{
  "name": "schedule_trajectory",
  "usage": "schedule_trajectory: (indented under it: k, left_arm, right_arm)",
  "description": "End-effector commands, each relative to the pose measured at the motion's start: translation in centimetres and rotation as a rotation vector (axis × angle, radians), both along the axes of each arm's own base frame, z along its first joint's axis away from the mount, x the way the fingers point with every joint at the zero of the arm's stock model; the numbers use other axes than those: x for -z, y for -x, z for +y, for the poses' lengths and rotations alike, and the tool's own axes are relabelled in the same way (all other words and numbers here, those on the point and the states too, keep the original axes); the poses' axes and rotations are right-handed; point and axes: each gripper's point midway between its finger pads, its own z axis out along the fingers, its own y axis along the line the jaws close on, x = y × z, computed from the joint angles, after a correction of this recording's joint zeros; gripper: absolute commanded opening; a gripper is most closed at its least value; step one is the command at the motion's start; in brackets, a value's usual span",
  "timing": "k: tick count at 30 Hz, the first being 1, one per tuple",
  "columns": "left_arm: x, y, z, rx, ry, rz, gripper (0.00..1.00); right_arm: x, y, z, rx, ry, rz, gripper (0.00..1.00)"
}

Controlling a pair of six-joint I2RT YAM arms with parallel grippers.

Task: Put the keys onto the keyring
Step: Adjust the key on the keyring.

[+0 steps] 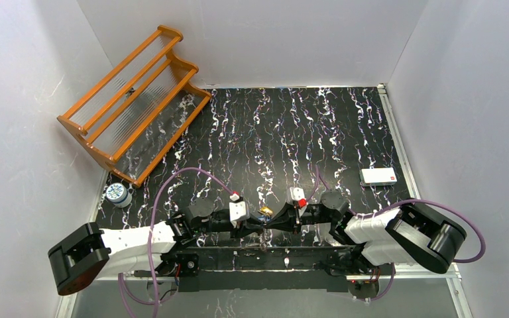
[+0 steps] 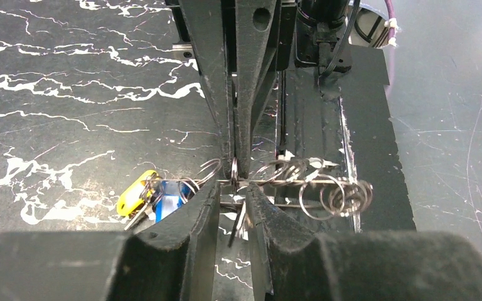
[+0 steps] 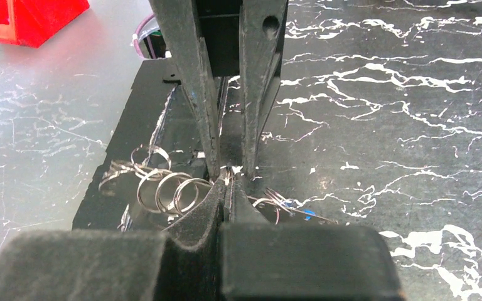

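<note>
The keyring [image 2: 301, 182] is a long narrow silvery wire loop that carries several split rings [image 3: 163, 191]. A yellow-headed key [image 2: 135, 193] and a blue-headed key [image 2: 166, 204] hang at its left end. The yellow one shows as a gold speck in the top view [image 1: 265, 212]. My left gripper [image 2: 233, 188] has a narrow gap between its fingers. The loop's wire runs across that gap and a thin key blade hangs in it. My right gripper [image 3: 229, 182] faces the left one tip to tip and is shut on a small split ring. Both grippers meet low over the table's near edge [image 1: 268, 224].
A wooden rack [image 1: 136, 99] stands at the back left. A small round tin [image 1: 116, 194] sits by the left wall. A white card with a red mark [image 1: 378, 175] lies at the right. The arms' black base plate [image 2: 376, 125] is just on the near side of the grippers.
</note>
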Motion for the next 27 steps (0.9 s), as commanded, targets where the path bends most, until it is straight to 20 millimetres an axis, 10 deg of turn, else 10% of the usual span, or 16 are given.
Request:
schedule_trajectory:
  k: [1, 27]
  left_arm:
    - [-0.9, 0.2, -0.4, 0.015, 0.031, -0.017, 0.21]
    - [-1.4, -1.7, 0.1, -0.120, 0.037, -0.016, 0.00]
  right_arm:
    - [-2.5, -0.7, 1.0, -0.010, -0.065, -0.056, 0.01]
    - [-3.1, -1.0, 1.2, -0.004, -0.067, -0.070, 0.07]
